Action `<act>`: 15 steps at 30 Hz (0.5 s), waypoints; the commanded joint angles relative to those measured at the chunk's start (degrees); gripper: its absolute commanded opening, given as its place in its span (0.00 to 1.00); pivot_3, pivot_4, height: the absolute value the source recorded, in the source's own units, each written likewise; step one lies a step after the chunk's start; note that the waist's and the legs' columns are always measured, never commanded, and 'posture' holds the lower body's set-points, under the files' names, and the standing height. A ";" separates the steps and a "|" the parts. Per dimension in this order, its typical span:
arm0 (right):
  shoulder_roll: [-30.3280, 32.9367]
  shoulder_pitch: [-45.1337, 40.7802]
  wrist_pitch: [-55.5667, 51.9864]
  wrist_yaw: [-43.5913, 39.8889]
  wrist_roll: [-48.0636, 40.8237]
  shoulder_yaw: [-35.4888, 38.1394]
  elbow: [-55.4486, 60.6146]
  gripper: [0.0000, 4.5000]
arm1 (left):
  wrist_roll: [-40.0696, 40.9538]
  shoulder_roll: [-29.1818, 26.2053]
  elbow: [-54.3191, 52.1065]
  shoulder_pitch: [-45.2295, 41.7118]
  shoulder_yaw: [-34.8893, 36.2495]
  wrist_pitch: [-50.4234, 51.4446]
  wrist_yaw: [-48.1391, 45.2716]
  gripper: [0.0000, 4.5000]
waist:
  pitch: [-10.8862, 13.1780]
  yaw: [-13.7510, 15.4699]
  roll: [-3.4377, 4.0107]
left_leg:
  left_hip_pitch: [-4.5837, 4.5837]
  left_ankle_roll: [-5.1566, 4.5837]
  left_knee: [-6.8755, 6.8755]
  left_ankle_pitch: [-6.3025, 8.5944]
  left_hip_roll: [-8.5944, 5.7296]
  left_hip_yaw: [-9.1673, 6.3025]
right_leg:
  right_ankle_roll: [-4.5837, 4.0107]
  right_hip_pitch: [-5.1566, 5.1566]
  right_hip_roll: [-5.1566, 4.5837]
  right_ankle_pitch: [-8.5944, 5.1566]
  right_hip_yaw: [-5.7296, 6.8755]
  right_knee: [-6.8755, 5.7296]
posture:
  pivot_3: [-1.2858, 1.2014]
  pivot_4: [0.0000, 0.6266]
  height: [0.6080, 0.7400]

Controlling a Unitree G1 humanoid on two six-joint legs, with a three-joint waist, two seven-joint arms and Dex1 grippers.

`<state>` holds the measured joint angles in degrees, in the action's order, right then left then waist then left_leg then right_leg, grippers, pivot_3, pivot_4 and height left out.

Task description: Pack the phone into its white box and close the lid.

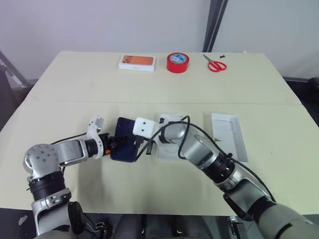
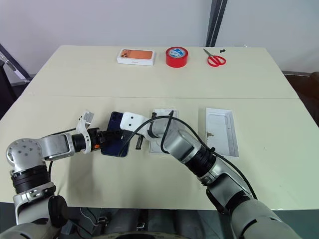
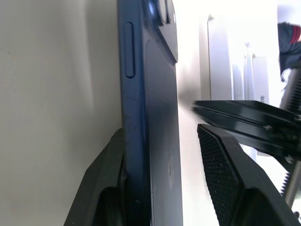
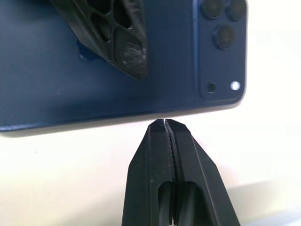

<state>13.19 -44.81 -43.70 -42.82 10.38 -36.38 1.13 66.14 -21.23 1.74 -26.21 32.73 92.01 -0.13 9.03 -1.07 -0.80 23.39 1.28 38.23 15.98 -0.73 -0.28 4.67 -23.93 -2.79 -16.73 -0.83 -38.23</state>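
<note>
Clenched empty, right gripper (image 4: 164, 123) points at the phone (image 1: 124, 140); left gripper (image 1: 113, 143) straddles it, not yet clamped.

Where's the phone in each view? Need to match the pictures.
Left eye: phone left of centre, at the left hand.
Right eye: same spot, between both arms.
Left wrist: edge-on, upright, between that hand's fingers.
Right wrist: back face across the top.
Shared landmark: the phone's camera cluster.

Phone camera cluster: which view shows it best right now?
The right wrist view: the phone lies broadside, its camera cluster facing the lens. The left wrist view shows the phone edge-on, lenses barely visible; both eye views show only a small dark slab between the grippers.
</note>
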 commanded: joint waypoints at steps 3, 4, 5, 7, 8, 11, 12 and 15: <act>0.57 -0.43 -1.21 -0.46 -0.68 2.50 4.66 0.00 | 5.07 0.76 0.43 0.39 2.01 0.49 3.57 0.36 | 0.00 -0.01 0.00 | 0.00 0.01 -0.01 -0.01 0.00 0.00 | 0.00 -0.02 0.00 0.00 -0.01 -0.01 | 0.52 0.24 0.92; 0.70 -0.39 -1.52 -0.53 -0.79 2.76 5.21 0.00 | 5.53 1.06 0.50 0.35 2.31 0.49 4.19 0.28 | 0.00 -0.01 0.00 | 0.00 0.01 -0.01 -0.01 0.00 0.00 | 0.00 -0.02 0.00 0.00 -0.01 -0.01 | 0.52 0.24 0.92; 0.96 -0.36 -1.81 -0.70 -0.93 3.02 5.99 0.00 | 6.12 1.47 0.55 0.27 2.78 0.49 4.83 0.18 | 0.00 0.04 -0.01 | 0.01 0.01 -0.01 -0.01 0.00 0.00 | 0.00 -0.02 0.00 0.00 -0.01 -0.01 | 0.52 0.24 0.92; 1.55 -0.35 -2.38 -1.07 -1.32 3.47 7.48 0.00 | 7.54 2.09 0.67 0.10 3.65 0.49 6.08 0.01 | -0.01 0.04 -0.02 | 0.02 0.01 -0.01 -0.01 0.00 0.00 | 0.00 -0.02 0.00 0.00 -0.01 -0.01 | 0.52 0.24 0.92; 2.13 -0.37 -2.77 -1.35 -1.52 3.79 8.45 0.00 | 8.66 2.42 0.78 -0.16 4.50 0.42 6.76 0.01 | 0.00 0.00 -0.02 | 0.02 0.02 -0.01 -0.01 0.00 0.00 | 0.00 -0.02 0.00 0.00 -0.01 -0.01 | 0.52 0.24 0.92; 4.35 -0.33 -4.20 -2.64 -2.36 5.36 11.82 0.00 | 13.74 3.08 1.74 -1.27 6.37 -1.29 9.87 0.01 | 0.01 0.12 -0.05 | 0.02 0.01 -0.01 -0.01 0.00 0.00 | 0.00 -0.04 0.00 0.00 -0.01 -0.01 | 0.52 0.24 0.92; 5.26 -0.23 -4.66 -3.21 -2.98 6.22 13.08 0.00 | 15.66 3.29 1.79 -1.65 6.52 -2.27 10.89 0.01 | 0.02 0.17 -0.07 | 0.03 0.02 -0.01 -0.01 0.00 0.00 | 0.00 -0.04 0.00 0.00 -0.01 -0.01 | 0.52 0.24 0.92; 9.03 1.15 -4.50 -5.96 -6.55 10.33 17.74 0.00 | 23.65 4.34 1.32 -2.31 5.08 -7.26 16.20 0.01 | 0.06 0.51 -0.14 | 0.10 0.01 0.00 -0.01 0.00 -0.01 | 0.00 -0.08 -0.01 0.00 0.00 0.00 | 0.52 0.24 0.92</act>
<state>21.27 -43.91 -48.52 -47.32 6.03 -29.08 14.68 83.29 -17.12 4.68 -26.85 37.43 87.87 14.11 9.09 -0.56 -0.94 23.51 1.30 38.22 15.98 -0.73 -0.30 4.67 -24.01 -2.80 -16.73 -0.83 -38.20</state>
